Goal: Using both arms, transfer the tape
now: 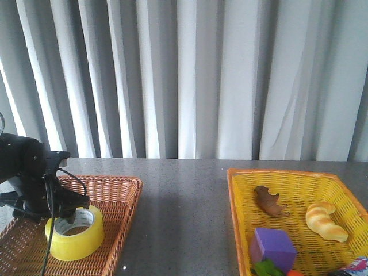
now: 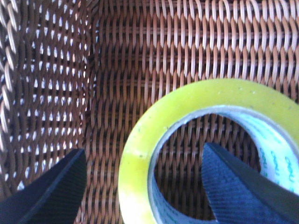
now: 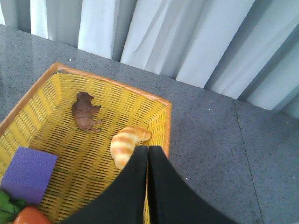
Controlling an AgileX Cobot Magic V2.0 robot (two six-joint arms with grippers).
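At lower left of the front view, the left tool (image 2: 142,186) straddles the tape (image 1: 75,233) wall, fingers wide, in the brown basket (image 1: 123,198). The pickup is under way; closing comes next. The right tool (image 3: 148,154) is pressed closed, empty.

A staged lab bench is showing here: grey curtains (image 1: 190,75) are hanging behind a speckled grey tabletop (image 1: 184,195), which is carrying two wicker baskets (image 1: 123,198), one holding toys (image 1: 272,247).

Pale grey pleated curtains (image 1: 190,75) behind; dark grey speckled table (image 1: 184,195), daylight at left
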